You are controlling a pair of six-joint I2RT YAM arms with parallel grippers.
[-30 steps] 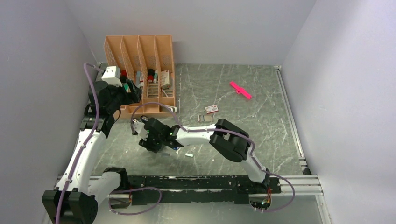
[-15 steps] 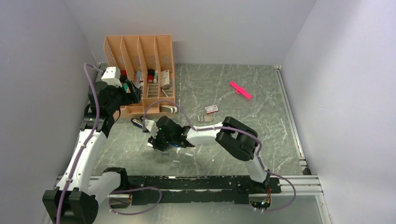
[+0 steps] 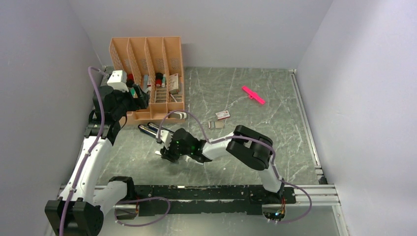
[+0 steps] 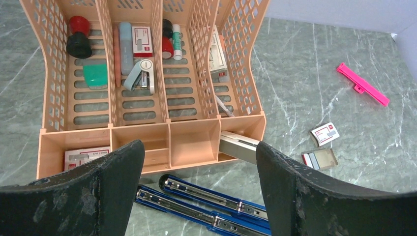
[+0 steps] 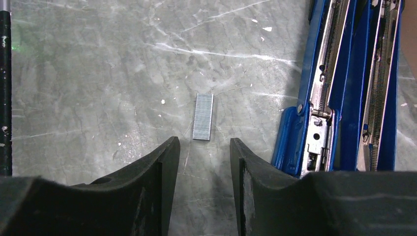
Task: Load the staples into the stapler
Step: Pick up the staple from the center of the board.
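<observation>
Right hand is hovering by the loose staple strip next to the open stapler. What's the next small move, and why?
Probably ease the right hand forward and down until it straddles the staple strip, then close. The strip lies flat on the table just ahead of the hand, lined up with its gap. The hand is open and empty, and the blue stapler lies opened alongside.
</observation>
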